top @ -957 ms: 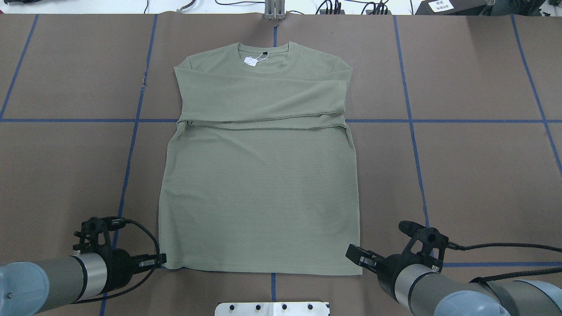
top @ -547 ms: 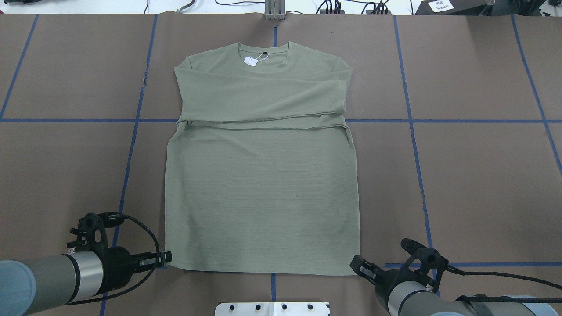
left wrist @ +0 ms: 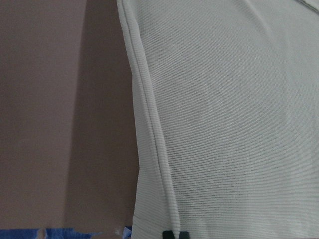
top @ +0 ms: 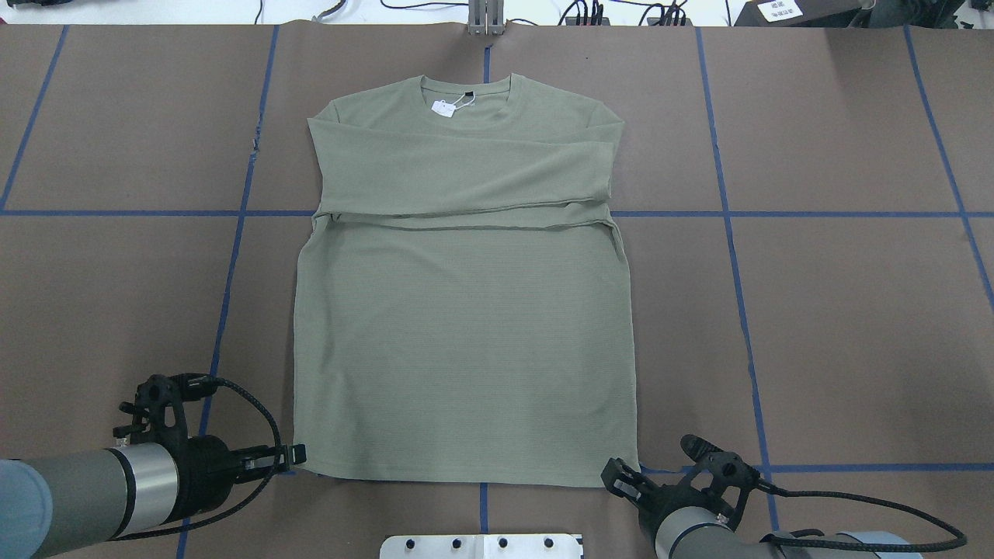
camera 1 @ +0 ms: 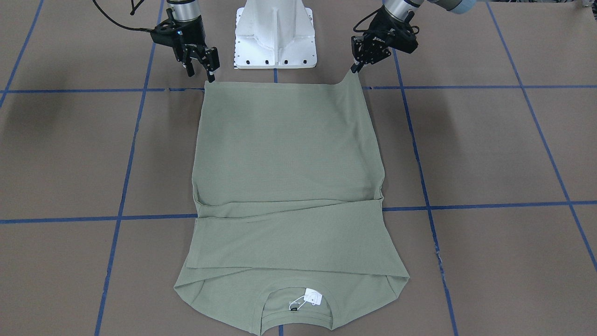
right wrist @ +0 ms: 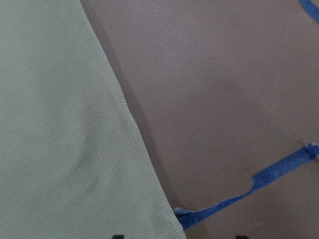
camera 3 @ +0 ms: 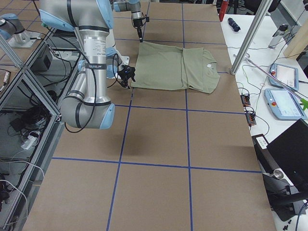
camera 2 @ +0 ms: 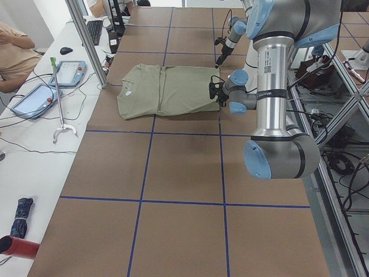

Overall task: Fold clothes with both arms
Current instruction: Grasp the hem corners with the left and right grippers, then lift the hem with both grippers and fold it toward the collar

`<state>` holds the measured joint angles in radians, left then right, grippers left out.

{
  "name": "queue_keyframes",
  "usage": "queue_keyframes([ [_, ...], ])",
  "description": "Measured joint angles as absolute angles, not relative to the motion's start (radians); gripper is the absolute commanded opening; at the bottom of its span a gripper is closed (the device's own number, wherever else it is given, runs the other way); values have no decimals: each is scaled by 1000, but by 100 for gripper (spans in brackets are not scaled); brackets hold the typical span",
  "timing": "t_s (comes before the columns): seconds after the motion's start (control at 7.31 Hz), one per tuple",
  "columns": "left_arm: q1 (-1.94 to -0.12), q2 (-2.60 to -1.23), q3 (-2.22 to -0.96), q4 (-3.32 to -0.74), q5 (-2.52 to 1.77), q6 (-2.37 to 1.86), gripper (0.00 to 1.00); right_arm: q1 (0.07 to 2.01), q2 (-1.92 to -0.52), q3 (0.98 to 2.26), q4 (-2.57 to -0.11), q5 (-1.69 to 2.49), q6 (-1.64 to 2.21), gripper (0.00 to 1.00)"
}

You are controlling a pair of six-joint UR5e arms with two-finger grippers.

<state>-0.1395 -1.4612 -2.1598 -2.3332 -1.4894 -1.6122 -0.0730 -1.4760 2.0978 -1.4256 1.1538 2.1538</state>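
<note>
Sage-green shirt (top: 466, 326) laid flat on the table (top: 854, 310), sleeves folded across; one hem corner is pinched by the closed left gripper (top: 297, 456), the other straddled by the parted right gripper (camera 1: 201, 73)

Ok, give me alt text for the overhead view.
A sage-green shirt lies flat on the brown table, sleeves folded across the chest, collar farthest from the robot. The left hand and right hand sit at its two near hem corners.
</note>
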Motion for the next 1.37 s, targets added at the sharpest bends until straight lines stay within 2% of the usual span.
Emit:
queue_keyframes([
  [0.14, -140, -1461, -2160, -2333, -1489, -1612, 0, -74, -1470, 2091, -1425, 1148, 2153, 52],
  [0.27, -140, -1461, -2161, -2333, -1490, -1612, 0, -74, -1467, 2089, -1425, 1145, 2152, 32],
  [0.41, -140, -1461, -2161, -2333, -1490, -1612, 0, -74, -1466, 2088, -1425, 1143, 2153, 4],
  [0.55, -140, -1461, -2161, -2333, -1490, -1612, 0, -73, -1465, 2087, -1425, 1143, 2153, 0],
  [0.96, -140, -1461, -2174, -2333, -1491, -1612, 0, -62, -1463, 2101, -1431, 1126, 2152, 0],
  [1.09, -141, -1456, -2206, -2332, -1501, -1612, 0, -46, -1464, 2150, -1470, 1125, 2147, 0],
  [1.37, -147, -1411, -2353, -2300, -1554, -1612, 0, -35, -1465, 2394, -1731, 1164, 2136, 0],
])
